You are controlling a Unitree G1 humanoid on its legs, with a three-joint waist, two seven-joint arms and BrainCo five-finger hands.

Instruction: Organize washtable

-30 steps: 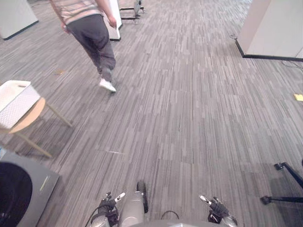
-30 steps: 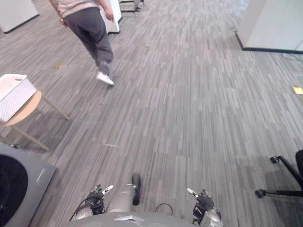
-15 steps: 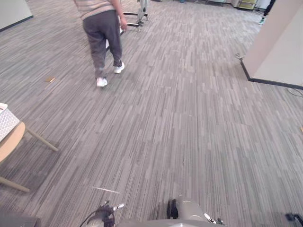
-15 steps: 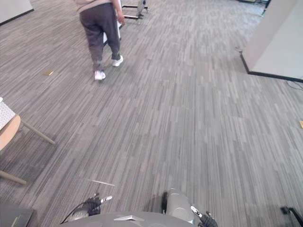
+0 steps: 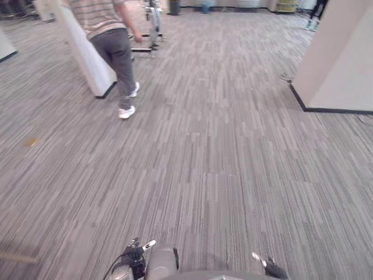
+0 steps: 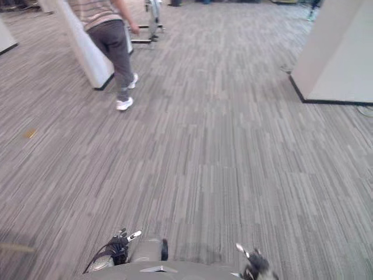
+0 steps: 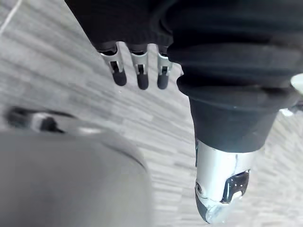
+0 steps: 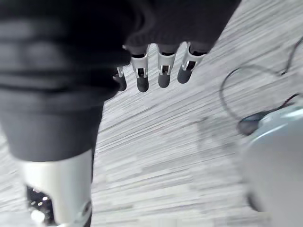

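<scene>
Looking down from the head views, which surface lies ahead? the student asks.

Tutor: A grey carpet of narrow striped planks (image 5: pixel 233 163), running from the robot to the far end of the room. A small tan scrap (image 5: pixel 31 141) lies on it at the left.

Student: Who or what stands on it?

Tutor: At upper left is a person in a striped top, dark grey trousers and white shoes (image 5: pixel 113 44), back to the camera and mid-stride. Just beside that person stands a white upright panel with a dark base strip (image 5: pixel 87 61), and past them a grey metal frame on a low base (image 5: pixel 152 26). At the right edge rises a pale beige wall block with a black skirting (image 5: pixel 341 58), well apart from the person.

Student: Where are the hands?

Tutor: Both are at the bottom edge of the head views, well apart from each other. The left hand (image 5: pixel 135 252) is toward the left and the right hand (image 5: pixel 267 269) toward the right.

Student: And their state?

Tutor: Both are released. In the left wrist view the silver, dark-tipped fingers (image 7: pixel 138 75) hang straight in a row above the carpet. In the right wrist view the fingers (image 8: pixel 163 75) hang the same way. Each hand carries nothing.
</scene>
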